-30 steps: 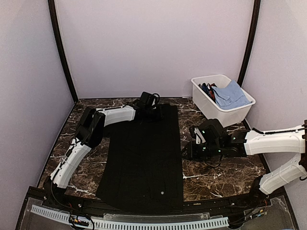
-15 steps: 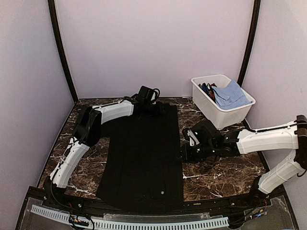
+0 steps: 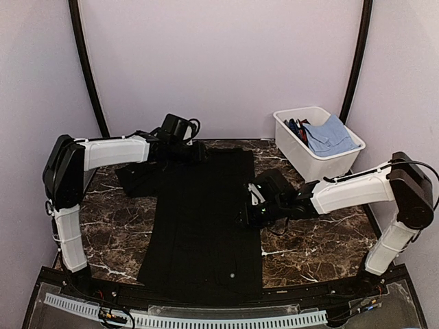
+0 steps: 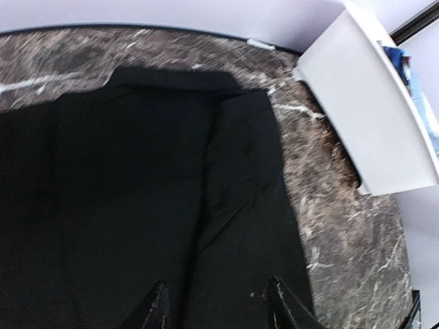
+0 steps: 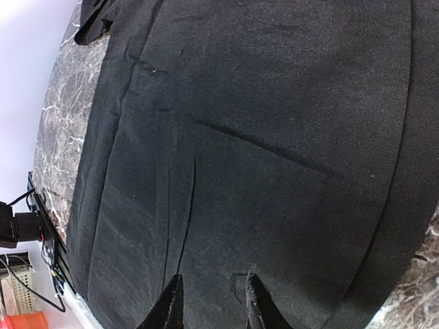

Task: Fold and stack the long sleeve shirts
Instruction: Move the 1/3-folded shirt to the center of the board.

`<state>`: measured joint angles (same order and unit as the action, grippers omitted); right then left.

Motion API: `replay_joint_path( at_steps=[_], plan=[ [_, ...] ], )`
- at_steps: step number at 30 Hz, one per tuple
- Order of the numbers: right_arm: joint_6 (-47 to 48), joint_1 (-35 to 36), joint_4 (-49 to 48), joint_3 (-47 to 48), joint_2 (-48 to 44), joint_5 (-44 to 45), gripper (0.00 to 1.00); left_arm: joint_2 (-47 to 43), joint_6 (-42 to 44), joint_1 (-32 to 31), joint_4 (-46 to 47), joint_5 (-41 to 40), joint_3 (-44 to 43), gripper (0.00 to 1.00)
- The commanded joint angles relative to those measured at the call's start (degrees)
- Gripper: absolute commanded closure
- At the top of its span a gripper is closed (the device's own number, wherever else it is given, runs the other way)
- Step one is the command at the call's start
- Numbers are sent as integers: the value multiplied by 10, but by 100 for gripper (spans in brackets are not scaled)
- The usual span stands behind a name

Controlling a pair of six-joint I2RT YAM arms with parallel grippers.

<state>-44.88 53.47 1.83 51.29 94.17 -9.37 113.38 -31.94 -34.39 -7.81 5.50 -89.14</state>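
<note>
Lengthwise on the table (image 3: 309,247) lies the black long sleeve shirt (image 3: 206,219), near edge to far, left gripper (image 4: 218,310) open above its far end, right gripper (image 5: 209,305), fingers parted, over its right edge.

Left gripper (image 4: 216,305) swung left, jaws opened wider; right gripper (image 5: 212,288) slid left over shirt (image 3: 206,219) edge.

We look down from above and behind the arm bases over the whole table (image 3: 322,240), with the white bin (image 3: 314,164) at 2 o'clock. Our left wrist view sits near the black shirt (image 3: 206,219), at its 12 o'clock end, and also catches the bin. Our right wrist view hangs close over the shirt's 3 o'clock edge, taking in the same cloth across to 9 o'clock.
</note>
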Motion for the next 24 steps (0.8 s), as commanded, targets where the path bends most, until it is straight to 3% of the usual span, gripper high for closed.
replay_joint_path(
  at_steps=[1, 10, 16, 24],
  plan=[
    [11, -11, -50, -2, 25, -15, 72, -59, -10, 9, 2, -39, 135, 53],
    [0, -21, -77, -57, 46, -8, 73, -81, -42, -11, 23, -26, 252, 54],
    [-3, -26, -70, -92, 43, 7, 74, -59, -73, -56, 18, -42, 249, 54],
    [-16, -49, -37, -161, -27, 49, 74, -14, -108, -97, 22, -34, 211, 55]
  ],
)
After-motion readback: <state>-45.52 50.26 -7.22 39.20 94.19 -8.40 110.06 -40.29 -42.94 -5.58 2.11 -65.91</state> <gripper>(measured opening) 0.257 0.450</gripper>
